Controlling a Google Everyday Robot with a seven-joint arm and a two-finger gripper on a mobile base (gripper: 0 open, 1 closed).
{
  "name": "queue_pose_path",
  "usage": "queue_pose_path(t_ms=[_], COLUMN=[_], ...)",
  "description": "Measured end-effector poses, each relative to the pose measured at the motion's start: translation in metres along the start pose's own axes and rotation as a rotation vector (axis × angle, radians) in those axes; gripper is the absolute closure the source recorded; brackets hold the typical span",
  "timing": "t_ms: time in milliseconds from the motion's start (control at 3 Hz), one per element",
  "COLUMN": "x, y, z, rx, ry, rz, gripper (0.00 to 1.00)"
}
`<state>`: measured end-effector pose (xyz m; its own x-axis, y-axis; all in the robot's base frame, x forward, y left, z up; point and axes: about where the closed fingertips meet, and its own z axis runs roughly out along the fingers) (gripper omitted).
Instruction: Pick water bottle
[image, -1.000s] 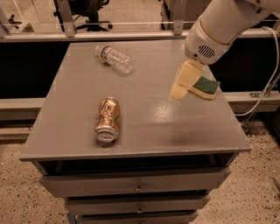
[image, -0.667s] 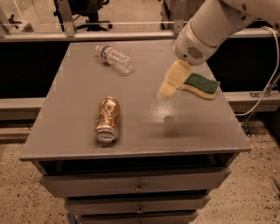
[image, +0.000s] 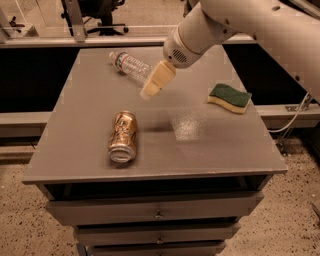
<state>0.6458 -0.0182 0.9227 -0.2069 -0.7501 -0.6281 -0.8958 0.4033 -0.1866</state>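
Hanging over the grey table (image: 75, 150), my gripper (image: 149, 91) points down and to the left from my white arm (image: 210, 30). I cannot tell whether it is apart or together. Its tip hangs well above the table, in front of the bottom end of the water bottle (image: 131, 66). The bottle lies on its side near the table's far edge, with its white cap on and pointing toward the far left corner and its label band at the neck. It looks clear, but I cannot tell whether anything is in it. Nearer the front, a gold can (image: 123, 136) lies on its side, well apart from the bottle, one round end facing the front edge. A green and yellow sponge (image: 230, 97) rests at the right. Under the tabletop, the drawers (image: 157, 210) are shut.
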Motion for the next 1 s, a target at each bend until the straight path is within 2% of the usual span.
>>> queue_pose_path(t_ms=[333,667,1000], x=[-0.044,-0.077,-0.095], y=[-0.02,-0.036,-0.052], z=[0.024,0.051,0.083], rx=[0.047,0.096,0.132], ry=[-0.089,-0.105,-0.064], rz=[-0.007,-0.022,-0.034], gripper=[0.0,0.0,0.0])
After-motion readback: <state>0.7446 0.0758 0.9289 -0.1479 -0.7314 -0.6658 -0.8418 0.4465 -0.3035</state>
